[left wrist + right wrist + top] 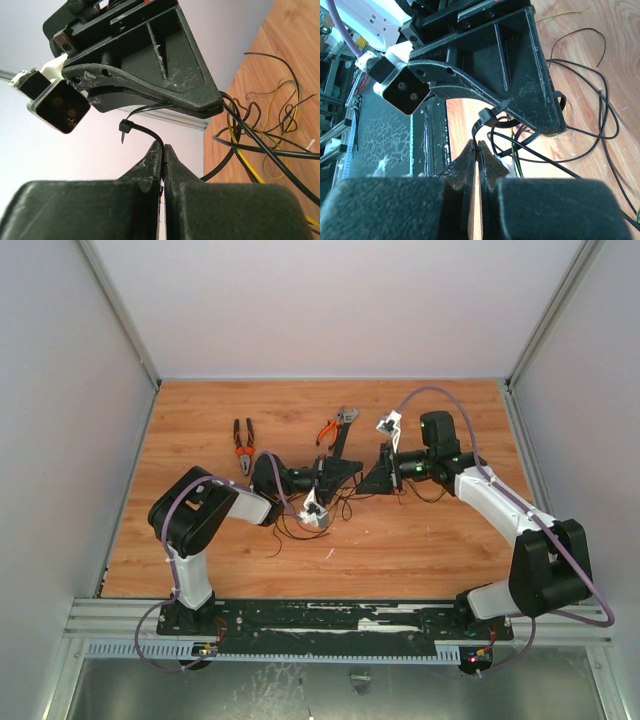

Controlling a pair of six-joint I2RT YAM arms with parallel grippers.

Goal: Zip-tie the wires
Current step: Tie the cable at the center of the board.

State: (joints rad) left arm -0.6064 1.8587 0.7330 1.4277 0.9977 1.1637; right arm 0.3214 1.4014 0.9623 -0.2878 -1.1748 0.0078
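The thin, smooth black plastic zip tie (143, 131), a single strip with a small square head at one end, hangs in the air above the middle of the table, between the two gripper tips. The left gripper (162, 149) is clenched on the strip a little way from the head, its two dark, scuffed, wedge-shaped fingers pressed flat together. The right gripper (477, 148) is likewise clamped on the strip just below the head, its fingers closed with no gap. The two grippers point at each other, tips nearly meeting. Just below them and to their near left lie the wires (265, 150): one loose tangle of very thin, flexible strands, mostly glossy black with a few yellowish ones. They lie in many overlapping loops on the wood, and some strands rise toward the gripper tips; whether the strip encircles them cannot be told. The table (430, 540) is a flat board of warm, grained wood. Farther off, left of centre, lies one pair of pliers (243, 446) with black-and-orange handles spread apart. At far centre lie one wrench with a dark handle and a grey metal jaw and a small pair of pliers with orange grips, making three hand tools in all. A purple cable (440, 392) arcs over each arm, and plain matte white walls (330, 310) enclose the table on three sides.
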